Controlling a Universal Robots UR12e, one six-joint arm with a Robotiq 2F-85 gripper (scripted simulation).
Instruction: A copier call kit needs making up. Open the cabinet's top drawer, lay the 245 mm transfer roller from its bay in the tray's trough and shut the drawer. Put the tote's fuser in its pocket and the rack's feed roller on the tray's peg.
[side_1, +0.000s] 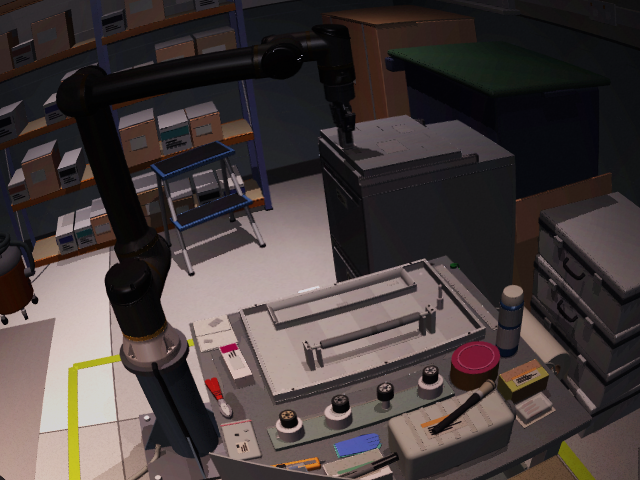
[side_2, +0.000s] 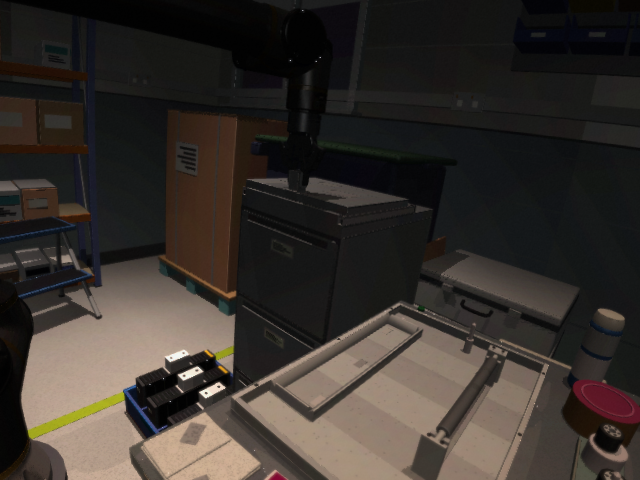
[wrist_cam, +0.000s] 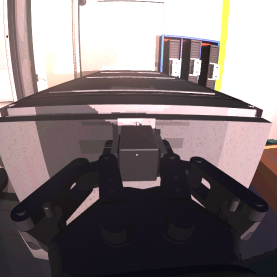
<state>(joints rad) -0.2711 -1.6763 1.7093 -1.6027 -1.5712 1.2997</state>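
The transfer roller (side_1: 371, 329) lies in the tray's trough, held between two end brackets on the grey tray (side_1: 356, 325). The grey block handle (wrist_cam: 138, 152) on the cabinet's top drawer (side_2: 289, 263) is clamped in my gripper (wrist_cam: 138, 144), which hangs straight down over the front edge of the cabinet (side_1: 413, 196). The drawer front sits nearly flush with the cabinet. The tray's long pocket (side_1: 344, 299) and its small peg (side_1: 440, 297) hold nothing. The blue tote (side_2: 176, 387) of fusers sits on the floor by the cabinet. Several feed rollers stand on the rack (side_1: 356, 408) at the bench front.
Behind the cabinet stand a tall brown crate (side_2: 207, 201) and a green-topped table (side_1: 491, 67). Shelving and a step stool (side_1: 207, 196) are to the left, and stacked cases (side_1: 589, 289) to the right. A spray can (side_1: 509, 320), a red tin (side_1: 474, 364) and tools crowd the bench.
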